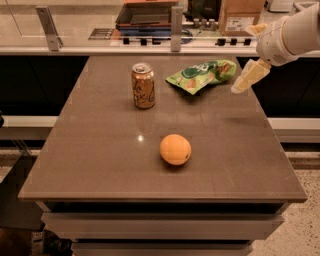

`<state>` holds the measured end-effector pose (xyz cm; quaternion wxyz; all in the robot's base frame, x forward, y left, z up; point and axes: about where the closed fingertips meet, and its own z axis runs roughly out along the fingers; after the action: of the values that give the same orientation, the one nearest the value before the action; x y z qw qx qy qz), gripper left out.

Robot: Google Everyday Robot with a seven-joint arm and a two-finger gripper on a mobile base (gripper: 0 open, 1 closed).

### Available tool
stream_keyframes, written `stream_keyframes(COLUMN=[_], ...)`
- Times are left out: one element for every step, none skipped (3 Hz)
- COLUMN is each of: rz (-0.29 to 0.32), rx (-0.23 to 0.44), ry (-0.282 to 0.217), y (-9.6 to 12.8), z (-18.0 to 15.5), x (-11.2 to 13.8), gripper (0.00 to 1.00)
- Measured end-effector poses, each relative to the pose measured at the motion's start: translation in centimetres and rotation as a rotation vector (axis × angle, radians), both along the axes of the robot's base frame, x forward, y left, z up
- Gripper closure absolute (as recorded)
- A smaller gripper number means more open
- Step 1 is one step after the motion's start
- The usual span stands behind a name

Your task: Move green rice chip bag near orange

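Observation:
The green rice chip bag (201,75) lies flat on the far right part of the brown table (100,150), wrinkled, with white lettering. The orange (175,149) sits near the table's middle, toward the front, well apart from the bag. My gripper (240,86) hangs from the white arm at the upper right, just right of the bag and a little above the table. It holds nothing.
A gold-orange drink can (143,86) stands upright left of the bag. A counter with a cardboard box (241,16), a dark tray (146,15) and metal posts runs behind the table. Floor drops off at the table's right edge.

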<state>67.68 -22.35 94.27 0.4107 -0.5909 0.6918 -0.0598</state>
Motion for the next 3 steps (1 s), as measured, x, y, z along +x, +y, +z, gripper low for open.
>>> stream_keyframes(rz=[0.02,0.018,0.003], rx=[0.016,0.018,0.022], ry=[-0.059,-0.079,-0.067], y=[-0.3,-0.6,-0.5], z=[-0.9,-2.1,-3.3], x=[2.0,4.0,5.9], gripper=[0.0,0.0,0.0])
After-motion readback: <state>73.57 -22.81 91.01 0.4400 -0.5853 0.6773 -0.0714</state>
